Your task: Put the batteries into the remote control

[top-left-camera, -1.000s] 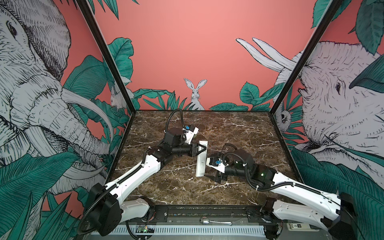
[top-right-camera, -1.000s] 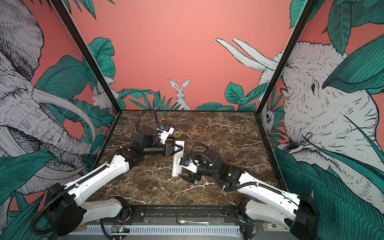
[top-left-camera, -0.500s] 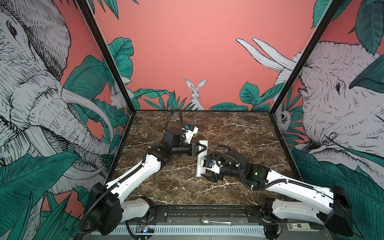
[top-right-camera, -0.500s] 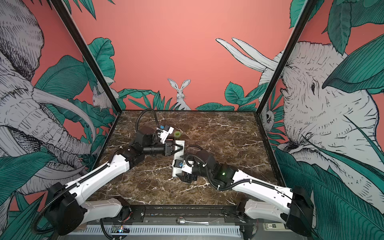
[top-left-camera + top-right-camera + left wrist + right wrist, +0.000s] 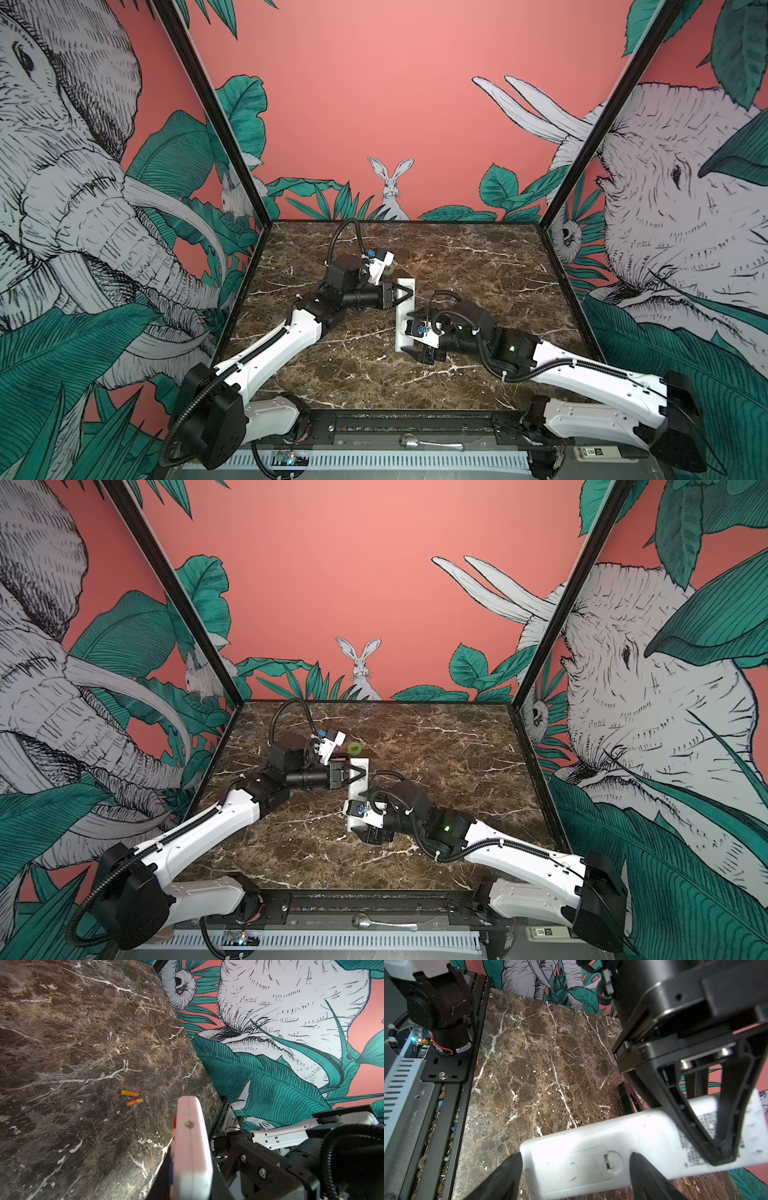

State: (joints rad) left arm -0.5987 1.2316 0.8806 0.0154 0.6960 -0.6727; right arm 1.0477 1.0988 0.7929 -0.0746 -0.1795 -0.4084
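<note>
My left gripper (image 5: 407,300) is shut on the white remote control (image 5: 404,320) and holds it off the marble table (image 5: 478,270) with its plain back up. In the right wrist view the closed battery cover (image 5: 589,1165) shows at the remote's near end. My right gripper (image 5: 576,1159) is open there. One fingertip (image 5: 515,1159) stands just past the remote's end and the other lies beyond the cover's notch. The batteries (image 5: 129,1093), two small orange cylinders, lie side by side on the table in the left wrist view. Neither top view shows them.
A small green tape roll (image 5: 354,748) lies on the table just behind the left wrist. A metal spoon (image 5: 415,442) rests on the front rail below the table edge. Patterned walls close the table at the back and both sides.
My right gripper has moved left to the remote's near end and now straddles the battery cover, its jaws slightly narrower. The left gripper and the remote have stayed put.
</note>
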